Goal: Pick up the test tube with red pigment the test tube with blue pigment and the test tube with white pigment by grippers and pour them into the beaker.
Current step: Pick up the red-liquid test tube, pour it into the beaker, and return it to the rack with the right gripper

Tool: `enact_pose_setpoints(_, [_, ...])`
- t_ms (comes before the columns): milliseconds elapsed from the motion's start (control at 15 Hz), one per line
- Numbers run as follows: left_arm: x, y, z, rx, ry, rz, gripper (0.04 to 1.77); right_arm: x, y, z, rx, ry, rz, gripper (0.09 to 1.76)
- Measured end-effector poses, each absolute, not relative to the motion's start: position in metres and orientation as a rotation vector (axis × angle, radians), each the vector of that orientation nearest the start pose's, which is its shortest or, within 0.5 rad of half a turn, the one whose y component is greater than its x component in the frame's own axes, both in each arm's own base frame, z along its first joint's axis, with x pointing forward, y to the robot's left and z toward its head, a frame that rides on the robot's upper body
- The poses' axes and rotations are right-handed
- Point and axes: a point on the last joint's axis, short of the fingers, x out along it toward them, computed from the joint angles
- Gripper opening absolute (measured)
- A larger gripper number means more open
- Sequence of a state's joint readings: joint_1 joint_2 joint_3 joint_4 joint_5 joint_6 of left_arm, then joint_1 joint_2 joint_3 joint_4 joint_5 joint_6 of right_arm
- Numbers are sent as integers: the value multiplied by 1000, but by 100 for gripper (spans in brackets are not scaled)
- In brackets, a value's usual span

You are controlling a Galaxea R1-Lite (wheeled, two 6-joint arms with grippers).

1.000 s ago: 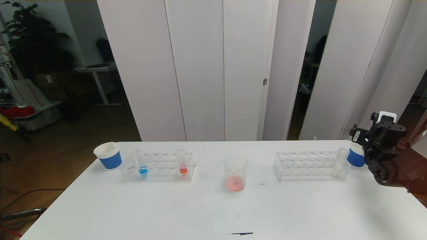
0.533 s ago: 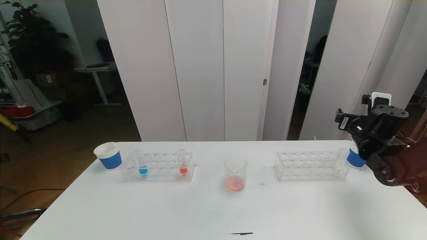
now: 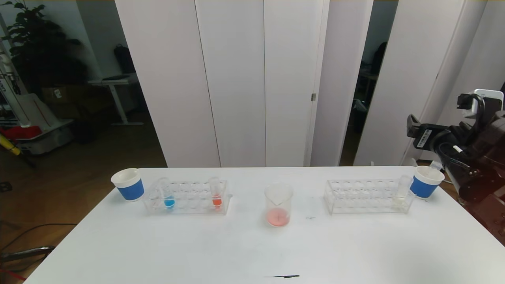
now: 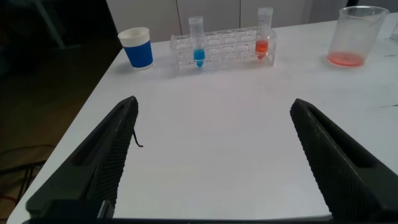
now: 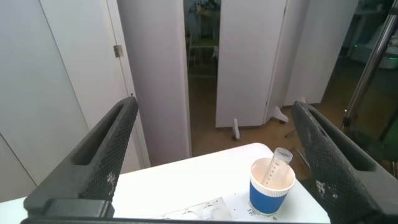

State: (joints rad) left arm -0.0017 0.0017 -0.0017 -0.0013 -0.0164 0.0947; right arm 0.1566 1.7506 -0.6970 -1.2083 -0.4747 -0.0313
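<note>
A: Table [image 3: 244, 252]: white, bearing all items. Landmark: beaker [image 3: 278, 205], mid-table, thin red-pink liquid at bottom.

B: Right arm?

A: Raised over the last second, up and out from the table's right edge; now above and well right of the beaker. Right gripper [image 5: 211, 155]: fingers spread wide, holding nothing, aimed past the right paper cup [image 5: 271, 185], which contains an empty tube.

B: Left gripper [image 4: 214, 155]?

A: Low at the near table edge, left of the beaker; wide apart, empty, unmoved.

B: Racks?

A: Left rack [image 3: 186, 197], left of the beaker: test tube with blue pigment [image 3: 166, 193] at the far end, orange-red tube [image 3: 215, 192] nearer the beaker. Right rack [image 3: 369, 196], right of the beaker: test tube with white pigment [image 3: 401, 191] at the far end. Left paper cup [image 3: 128, 184] beyond the left rack.

B: Meaning?

A: Red pour probably done; blue and white untouched. Lift likely a withdrawal away from the white tube.
</note>
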Motion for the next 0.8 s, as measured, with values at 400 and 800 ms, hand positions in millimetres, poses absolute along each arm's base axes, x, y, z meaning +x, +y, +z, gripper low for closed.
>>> enact_pose_setpoints(400, [-23, 0, 76, 95, -2, -18, 175, 219, 28, 229, -58, -215, -436, 175])
enact_pose_setpoints(800, [-23, 0, 76, 95, -2, -18, 175, 151, -8, 243, -74, -300, -674, 175])
